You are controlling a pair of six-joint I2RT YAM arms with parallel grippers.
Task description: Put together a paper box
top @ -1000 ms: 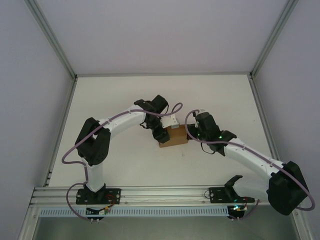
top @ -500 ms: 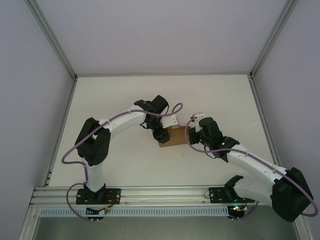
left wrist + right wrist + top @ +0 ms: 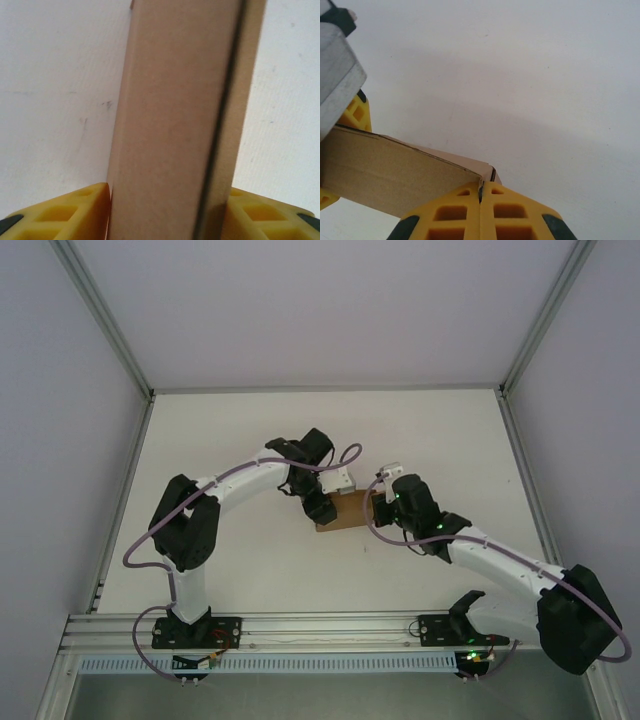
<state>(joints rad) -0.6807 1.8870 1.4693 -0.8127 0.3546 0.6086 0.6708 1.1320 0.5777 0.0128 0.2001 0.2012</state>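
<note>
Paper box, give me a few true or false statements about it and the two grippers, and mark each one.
1. The paper box stands between the yellow fingers of the left gripper. True.
2. The right gripper has its jaws wide open. False: its fingers are closed together, with the tips at a corner of the box.
3. The box is covered in colourful print. False: it is plain brown cardboard.
4. Seen from above, the box lies on the table between the two grippers. True.
</note>
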